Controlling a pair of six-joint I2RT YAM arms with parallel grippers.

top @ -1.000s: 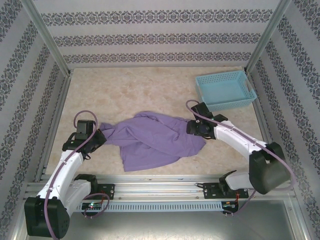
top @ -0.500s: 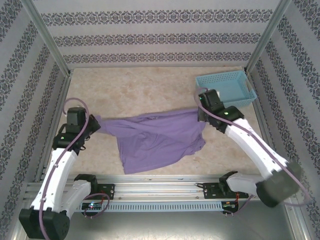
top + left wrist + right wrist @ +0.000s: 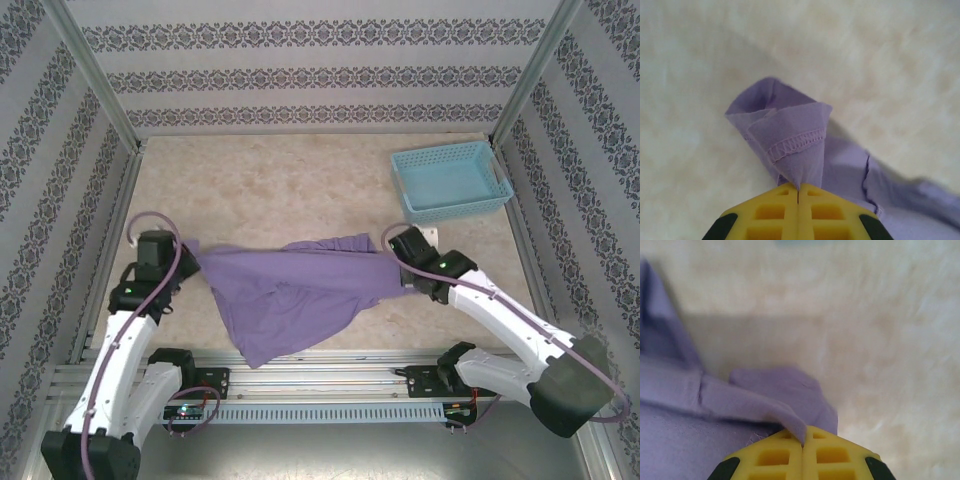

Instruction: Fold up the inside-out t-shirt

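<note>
At the left side of the table (image 3: 280, 180), the left gripper (image 3: 798, 187) is clenched on a hemmed corner of the t-shirt (image 3: 290, 290). The right gripper (image 3: 802, 442) is clenched on another purple fold. The shirt stretches between them across the table's middle, its loose lower part tapering to a point toward the front rail. Farther back, on the right, sits a blue basket (image 3: 448, 180). Folding looks barely begun: the shirt is only spread, with no fold made. A second ago it lay bunched, and the arms have since drawn it wide.
</note>
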